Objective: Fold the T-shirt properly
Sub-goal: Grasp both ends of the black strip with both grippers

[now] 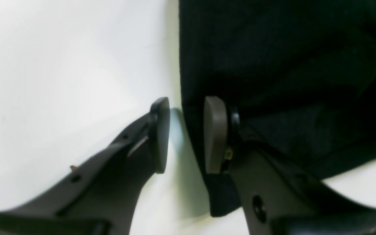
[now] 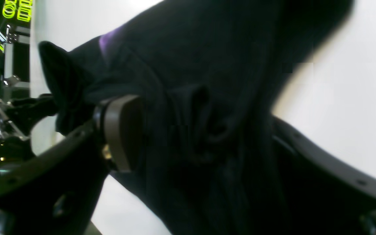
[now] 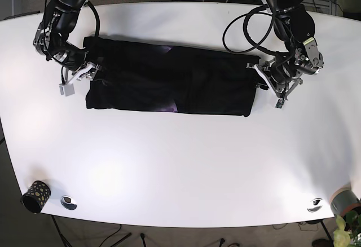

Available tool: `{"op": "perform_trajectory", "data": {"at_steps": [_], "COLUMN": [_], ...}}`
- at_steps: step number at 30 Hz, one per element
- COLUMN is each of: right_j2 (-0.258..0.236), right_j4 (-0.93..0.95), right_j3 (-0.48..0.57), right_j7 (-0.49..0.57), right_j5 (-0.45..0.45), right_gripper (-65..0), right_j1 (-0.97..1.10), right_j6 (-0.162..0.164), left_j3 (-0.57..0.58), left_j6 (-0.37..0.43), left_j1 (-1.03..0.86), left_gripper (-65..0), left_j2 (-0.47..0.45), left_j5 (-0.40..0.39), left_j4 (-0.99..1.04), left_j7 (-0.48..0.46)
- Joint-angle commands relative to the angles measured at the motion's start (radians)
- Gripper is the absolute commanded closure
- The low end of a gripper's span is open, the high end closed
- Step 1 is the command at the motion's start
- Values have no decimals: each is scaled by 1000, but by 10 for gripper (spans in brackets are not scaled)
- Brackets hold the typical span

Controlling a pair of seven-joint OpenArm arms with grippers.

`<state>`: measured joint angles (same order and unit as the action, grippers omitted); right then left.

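Note:
The black T-shirt (image 3: 169,78) lies as a long folded band across the far half of the white table (image 3: 180,162). My left gripper (image 1: 186,133) is nearly closed at the shirt's right end (image 1: 289,65): one pad rests on bare table and the other is over the cloth, with the shirt's edge between them. In the base view it sits at the band's right end (image 3: 265,80). My right gripper (image 2: 191,137) is part open around bunched fabric of the shirt (image 2: 207,49) at its left end (image 3: 90,72). Its far finger is hidden by the cloth.
A patterned cup (image 3: 35,195) and a metal disc (image 3: 69,202) sit at the near left corner. Another disc (image 3: 315,204) and a potted plant (image 3: 344,207) are at the near right. A small white tag (image 3: 66,89) hangs by the right gripper.

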<state>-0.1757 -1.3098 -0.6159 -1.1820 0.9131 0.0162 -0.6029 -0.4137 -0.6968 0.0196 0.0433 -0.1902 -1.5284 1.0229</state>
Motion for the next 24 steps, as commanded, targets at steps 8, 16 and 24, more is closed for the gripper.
{"op": "perform_trajectory", "data": {"at_steps": [8, 16, 24], "right_j2": [0, -52, -87], "right_j4": [-11, -93, -348], "right_j3": [-2, -2, 1], "right_j7": [14, 63, 61], "right_j5": [-16, -16, -18], "right_gripper": [-216, -24, -24], "right_j1": [-19, 1, 61], "right_j6": [7, 7, 7], "left_j3": [45, 181, 361], "left_j6": [-1, -1, -1], "left_j1": [9, 9, 15], "left_gripper": [-158, -158, -158], "left_j2": [34, 37, 73], "left_j5": [8, 8, 8], "left_j4": [44, 47, 48], "left_j7": [12, 7, -25]}}
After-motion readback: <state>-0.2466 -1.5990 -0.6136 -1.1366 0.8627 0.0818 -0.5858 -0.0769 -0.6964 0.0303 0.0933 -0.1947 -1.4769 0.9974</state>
